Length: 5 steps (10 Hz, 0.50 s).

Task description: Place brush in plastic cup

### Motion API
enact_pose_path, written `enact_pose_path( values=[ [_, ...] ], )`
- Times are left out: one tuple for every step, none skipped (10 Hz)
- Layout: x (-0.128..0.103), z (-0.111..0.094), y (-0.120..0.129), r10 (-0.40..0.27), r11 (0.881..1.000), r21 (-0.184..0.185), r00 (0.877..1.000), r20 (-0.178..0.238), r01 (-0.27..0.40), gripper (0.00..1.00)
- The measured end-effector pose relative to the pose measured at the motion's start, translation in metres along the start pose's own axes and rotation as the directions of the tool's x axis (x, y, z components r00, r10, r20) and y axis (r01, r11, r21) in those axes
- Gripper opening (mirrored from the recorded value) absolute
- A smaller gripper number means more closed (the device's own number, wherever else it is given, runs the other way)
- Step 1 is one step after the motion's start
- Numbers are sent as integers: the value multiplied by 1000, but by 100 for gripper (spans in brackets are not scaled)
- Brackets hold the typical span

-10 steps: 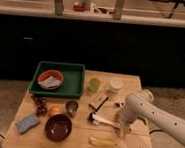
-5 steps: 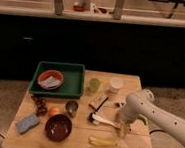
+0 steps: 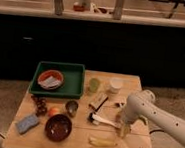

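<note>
The brush (image 3: 104,121) lies flat on the wooden table (image 3: 135,83), right of centre. Its dark bristle head points left and its white handle runs right. My gripper (image 3: 124,129) hangs from the white arm (image 3: 147,111) and is low over the table at the handle's right end. The plastic cup (image 3: 93,84), pale yellow-green, stands upright behind the brush, just right of the green tray. It is apart from the gripper.
A white cup (image 3: 116,85) stands right of the plastic cup. A tan-and-black bar (image 3: 99,102), a small metal cup (image 3: 71,107), a dark red bowl (image 3: 59,127), a banana (image 3: 102,141), a blue sponge (image 3: 27,123), grapes (image 3: 38,104) and a green tray (image 3: 72,86) with a bowl share the table.
The arm and gripper have barely shifted near the brush handle's end. The brush and the other objects have not moved.
</note>
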Motion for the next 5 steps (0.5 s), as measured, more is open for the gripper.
enact_pose_path(
  values=[
    [-3,0,1,-9,1000,3,1000,6,9,76],
    [-5,-1,4,-15,1000,4,1000,13,15,76],
    [-7,-1,6,-21,1000,5,1000,20,21,76],
    [-10,0,7,-28,1000,7,999,26,28,74],
    [-11,0,8,-32,999,8,999,30,32,65]
  ],
)
